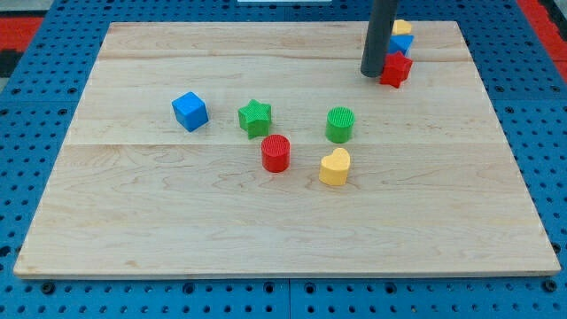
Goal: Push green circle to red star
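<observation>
The green circle [339, 124] stands a little right of the board's middle. The red star [396, 69] lies near the view's top right, up and to the right of the green circle. My tip [371, 73] rests on the board just left of the red star, touching or nearly touching it. The rod rises from there out of the view's top. The tip is well above the green circle.
A blue block [402, 43] and a yellow block [402, 27] sit behind the red star. A yellow heart [335, 167] lies just below the green circle, with a red cylinder [275, 152], a green star [254, 117] and a blue cube [190, 111] to its left.
</observation>
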{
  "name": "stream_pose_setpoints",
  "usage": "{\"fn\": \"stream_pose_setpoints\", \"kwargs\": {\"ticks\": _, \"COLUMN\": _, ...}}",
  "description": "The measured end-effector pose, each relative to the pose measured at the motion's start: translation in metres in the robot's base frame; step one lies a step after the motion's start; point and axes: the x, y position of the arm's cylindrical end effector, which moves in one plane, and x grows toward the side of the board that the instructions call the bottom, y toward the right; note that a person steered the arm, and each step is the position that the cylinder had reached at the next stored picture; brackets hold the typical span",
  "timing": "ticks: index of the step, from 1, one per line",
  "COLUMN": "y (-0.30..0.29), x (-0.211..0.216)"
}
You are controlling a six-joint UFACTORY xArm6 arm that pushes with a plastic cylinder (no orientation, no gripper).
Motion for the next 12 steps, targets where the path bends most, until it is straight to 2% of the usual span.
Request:
{"fn": "stream_pose_setpoints", "kwargs": {"ticks": 3, "y": 0.014, "x": 0.000}}
{"fn": "stream_pose_setpoints", "kwargs": {"ticks": 4, "y": -0.002, "x": 0.000}}
{"fn": "stream_pose_setpoints", "kwargs": {"ticks": 5, "y": -0.048, "x": 0.003}}
{"fn": "stream_pose_setpoints", "kwargs": {"ticks": 7, "y": -0.111, "x": 0.070}}
{"fn": "stream_pose_setpoints", "kwargs": {"ticks": 9, "y": -0.094, "x": 0.135}}
{"fn": "stream_pose_setpoints", "kwargs": {"ticks": 12, "y": -0.060, "x": 0.104}}
